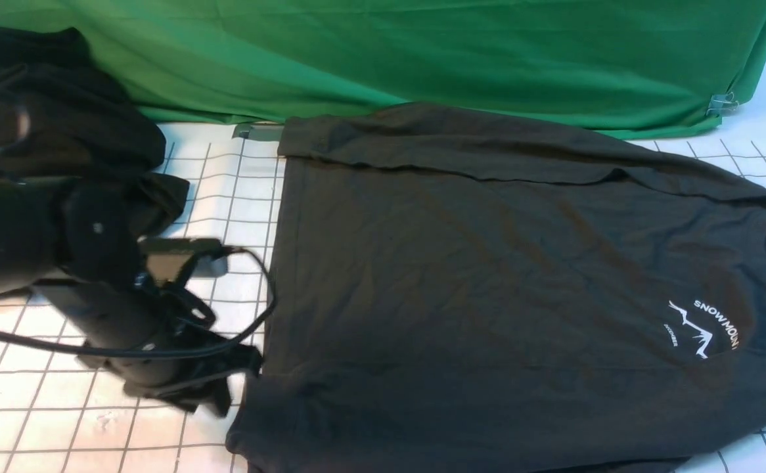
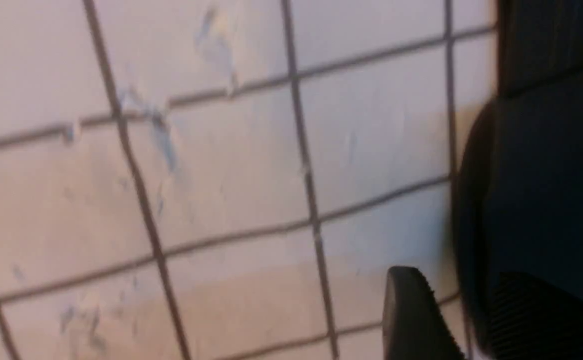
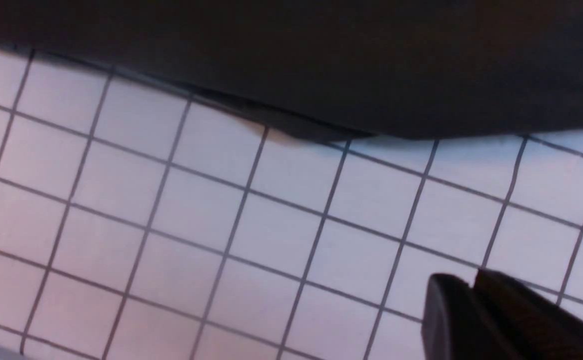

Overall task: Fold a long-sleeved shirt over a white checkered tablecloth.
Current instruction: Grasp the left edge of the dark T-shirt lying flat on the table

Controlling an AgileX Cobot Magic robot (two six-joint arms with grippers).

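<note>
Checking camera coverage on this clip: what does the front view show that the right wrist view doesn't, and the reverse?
Front only: the white logo, the green backdrop, a black heap and the left arm. Right wrist only: the right gripper, close up. Both: the shirt lying on the tablecloth.

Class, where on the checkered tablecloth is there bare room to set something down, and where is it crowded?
Bare white checkered tablecloth: near-left corner, bordered by the left arm and the long-sleeved shirt hem; far-right corner beside the green backdrop. Crowded: the arm and black garment heap fill the left.
</note>
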